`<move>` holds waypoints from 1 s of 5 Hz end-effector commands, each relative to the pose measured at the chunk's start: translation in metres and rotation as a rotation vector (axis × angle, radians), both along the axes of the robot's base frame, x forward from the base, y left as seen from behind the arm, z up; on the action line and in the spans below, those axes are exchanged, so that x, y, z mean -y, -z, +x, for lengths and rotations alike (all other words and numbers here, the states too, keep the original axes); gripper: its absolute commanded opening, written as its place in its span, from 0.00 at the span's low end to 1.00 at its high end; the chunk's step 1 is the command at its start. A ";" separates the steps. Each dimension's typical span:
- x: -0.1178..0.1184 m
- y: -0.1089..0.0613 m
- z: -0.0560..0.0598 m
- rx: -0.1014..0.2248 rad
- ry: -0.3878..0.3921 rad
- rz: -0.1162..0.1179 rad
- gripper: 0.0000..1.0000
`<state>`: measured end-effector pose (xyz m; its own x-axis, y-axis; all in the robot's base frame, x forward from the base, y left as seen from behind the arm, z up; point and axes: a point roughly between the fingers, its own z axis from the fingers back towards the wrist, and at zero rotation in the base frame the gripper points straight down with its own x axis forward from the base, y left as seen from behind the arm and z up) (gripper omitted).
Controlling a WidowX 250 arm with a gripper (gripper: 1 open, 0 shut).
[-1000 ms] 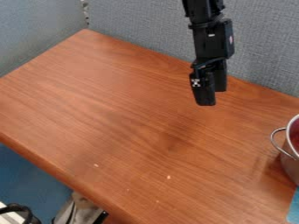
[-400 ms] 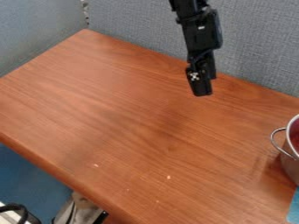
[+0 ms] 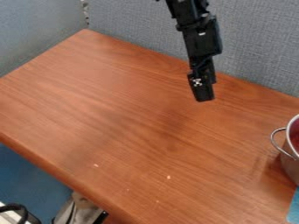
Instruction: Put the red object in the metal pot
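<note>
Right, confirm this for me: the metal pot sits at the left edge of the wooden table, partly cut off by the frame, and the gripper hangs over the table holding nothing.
Not quite. The metal pot is at the right edge of the wooden table, not the left, as the camera view shows. The rest holds: the frame cuts it off, and the gripper hangs over the table with nothing in it.

Black boxy arm (image 3: pixel 198 35), small white marking near tip.
</note>
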<state>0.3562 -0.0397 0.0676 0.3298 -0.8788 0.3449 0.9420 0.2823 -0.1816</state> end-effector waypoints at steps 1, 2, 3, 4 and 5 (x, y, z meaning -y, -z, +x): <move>-0.004 -0.038 0.005 0.089 0.085 -0.014 1.00; -0.010 -0.048 0.003 0.090 0.162 -0.026 1.00; -0.028 -0.043 -0.001 0.051 0.095 0.005 1.00; -0.045 -0.038 -0.010 0.009 0.030 0.035 1.00; -0.055 -0.037 -0.024 -0.033 0.045 0.032 1.00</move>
<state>0.3295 0.0110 0.0732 0.3330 -0.8956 0.2949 0.9216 0.2431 -0.3026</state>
